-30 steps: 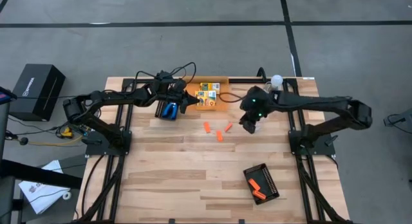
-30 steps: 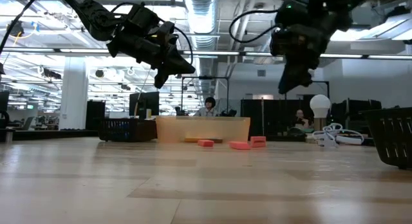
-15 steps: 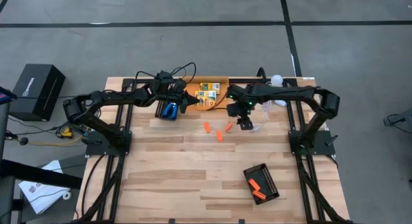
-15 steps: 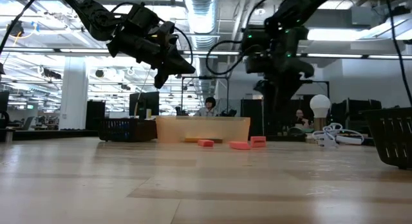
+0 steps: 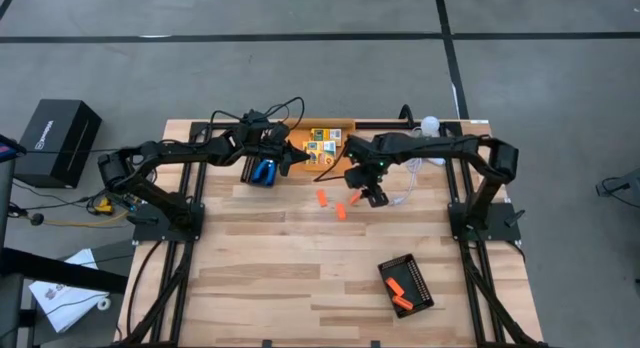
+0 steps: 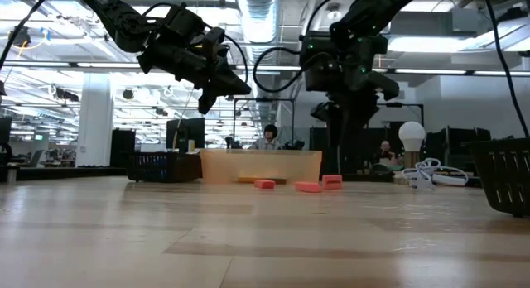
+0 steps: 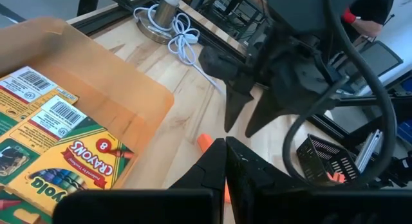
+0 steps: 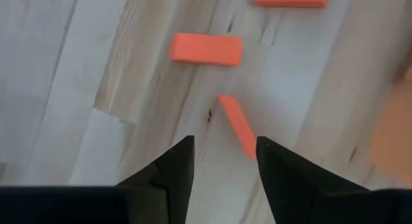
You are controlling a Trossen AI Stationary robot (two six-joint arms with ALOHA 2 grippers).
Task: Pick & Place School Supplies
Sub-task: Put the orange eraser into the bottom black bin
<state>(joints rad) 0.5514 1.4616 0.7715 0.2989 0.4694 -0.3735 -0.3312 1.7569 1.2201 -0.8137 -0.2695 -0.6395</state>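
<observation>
High view: the right end effector (image 5: 366,195) hangs over the middle of the wooden worktop (image 5: 300,278), just above three short orange sticks (image 5: 339,206) lying loose on the bare wood. In the right wrist view its fingers (image 8: 168,167) stand apart, empty, with one orange stick (image 8: 236,125) lying between and just ahead of them. The left end effector (image 5: 300,159) is held above the orange tray (image 5: 322,125) at the far edge, its fingers pressed together and holding nothing. The tray holds yellow-and-green crayon boxes (image 7: 77,156). A blue-handled tool (image 5: 264,172) lies just left of the tray, under the left arm. Near the right front corner a black ridged tray (image 5: 417,278) contains further orange sticks. A white cable with a round bulb (image 5: 430,123) rests at the far right edge.
</observation>
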